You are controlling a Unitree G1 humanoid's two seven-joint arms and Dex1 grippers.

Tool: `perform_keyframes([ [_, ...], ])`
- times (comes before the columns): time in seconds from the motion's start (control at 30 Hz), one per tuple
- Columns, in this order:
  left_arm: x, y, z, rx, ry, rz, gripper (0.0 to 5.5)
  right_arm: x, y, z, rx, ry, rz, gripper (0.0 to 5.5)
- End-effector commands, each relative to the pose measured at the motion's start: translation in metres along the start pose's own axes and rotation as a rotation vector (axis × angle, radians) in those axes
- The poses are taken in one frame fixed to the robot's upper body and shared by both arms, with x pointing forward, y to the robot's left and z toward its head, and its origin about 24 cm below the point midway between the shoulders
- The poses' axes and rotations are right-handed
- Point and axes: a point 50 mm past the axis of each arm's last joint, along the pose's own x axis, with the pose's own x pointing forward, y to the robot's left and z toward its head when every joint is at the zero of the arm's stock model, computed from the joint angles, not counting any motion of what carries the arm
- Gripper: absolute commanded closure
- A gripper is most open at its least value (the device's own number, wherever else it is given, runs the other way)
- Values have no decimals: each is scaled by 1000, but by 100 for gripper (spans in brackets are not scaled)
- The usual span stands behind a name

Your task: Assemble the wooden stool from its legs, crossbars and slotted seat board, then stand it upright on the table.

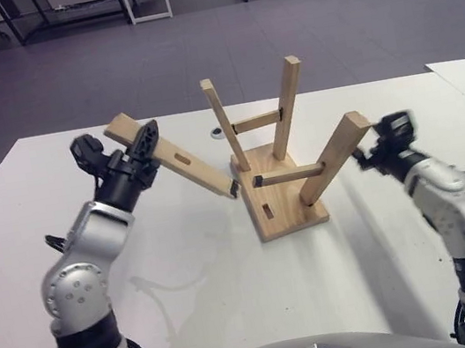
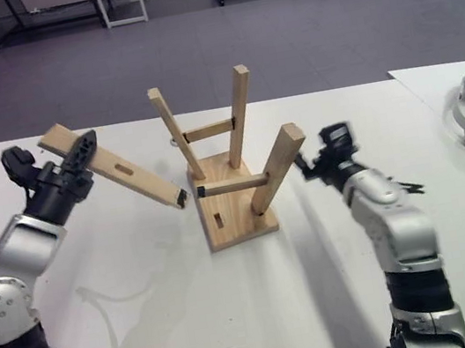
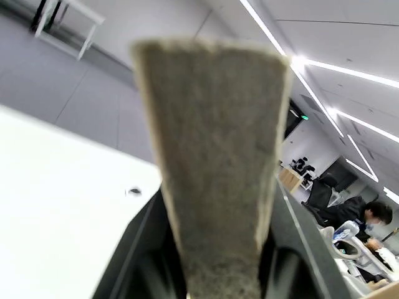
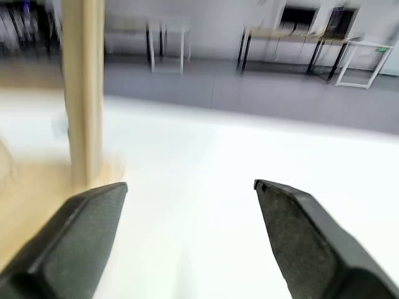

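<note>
Our left end effector (image 1: pixel 142 158) grips the last leg (image 1: pixel 184 164) left of the seat board (image 1: pixel 282 212); right end effector (image 4: pixel 190 185) wide; next we socket it

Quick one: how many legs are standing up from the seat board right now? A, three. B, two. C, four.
A: three legs rise from the seat board, while the fourth leg is held clear of it in the left gripper.
</note>
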Motion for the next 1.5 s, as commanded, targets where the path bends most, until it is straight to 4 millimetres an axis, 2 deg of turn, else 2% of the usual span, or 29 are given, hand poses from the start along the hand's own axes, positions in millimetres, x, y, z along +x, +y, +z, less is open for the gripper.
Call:
perform_keyframes([
  [0.03, -6, 2, -16, -37, -15, 97, 448, 11, 16, -26, -133, 116, 72, 169],
  [0.1, -9, 4, -23, -59, -23, 152, 448, 14, 28, -35, -194, 146, 145, 169],
  [0.23, -8, 7, -29, -52, -36, 199, 448, 15, 46, -33, -234, 105, 258, 169],
  [0.43, -9, 16, -35, 99, -27, 243, 448, 15, 58, -28, -285, 51, 334, 169],
  [0.5, -9, 16, -36, 208, -24, 246, 448, 15, 62, -27, -298, 36, 356, 169],
  [0.63, -8, 13, -30, 282, -24, 220, 448, 15, 60, -28, -311, 31, 339, 169],
  [0.77, -5, 0, -43, 388, 88, 172, 448, 17, 60, -21, -324, -21, 323, 169],
  [0.93, 4, -11, -52, 503, 137, 151, 448, 17, 68, -18, -325, -55, 342, 169],
  [1.1, -1, -21, -59, 558, 184, 104, 448, 20, 68, -15, -320, -59, 330, 169],
  [1.4, 17, -31, -79, 656, 272, 42, 448, 22, 74, -13, -338, -65, 342, 169],
  [1.43, 17, -32, -80, 664, 273, 25, 408, 22, 74, -13, -339, -64, 343, 169],
  [1.5, 19, -36, -81, 678, 274, -12, 370, 22, 74, -14, -341, -63, 341, 169],
])
